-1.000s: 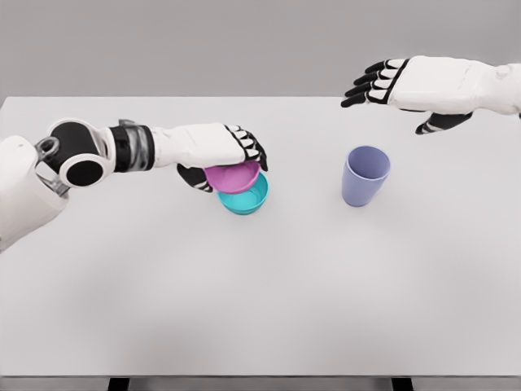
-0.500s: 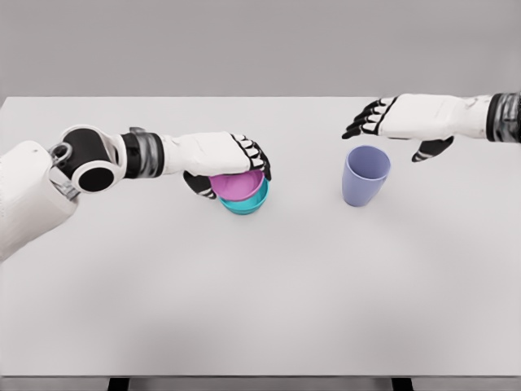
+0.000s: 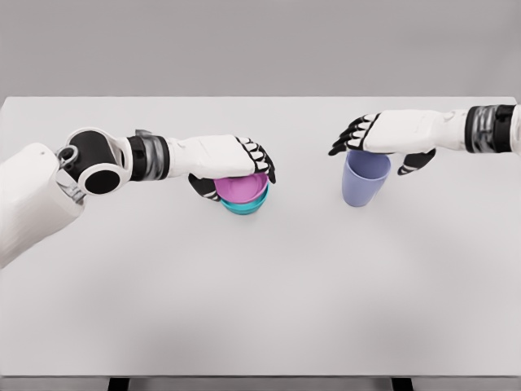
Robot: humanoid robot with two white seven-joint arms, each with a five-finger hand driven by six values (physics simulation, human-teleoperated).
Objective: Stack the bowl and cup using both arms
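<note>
I see my left robot hand grasping the pink bowl nested in the teal bowl. My right robot hand, fingers loose, hovers over the cup.

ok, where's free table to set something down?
Bare: the whole near half of the table, and the strip between the pink bowl in the teal bowl and the purple cup. Crowded: under the left hand and right hand.

Pink bowl in teal bowl; upright lavender cup
</note>
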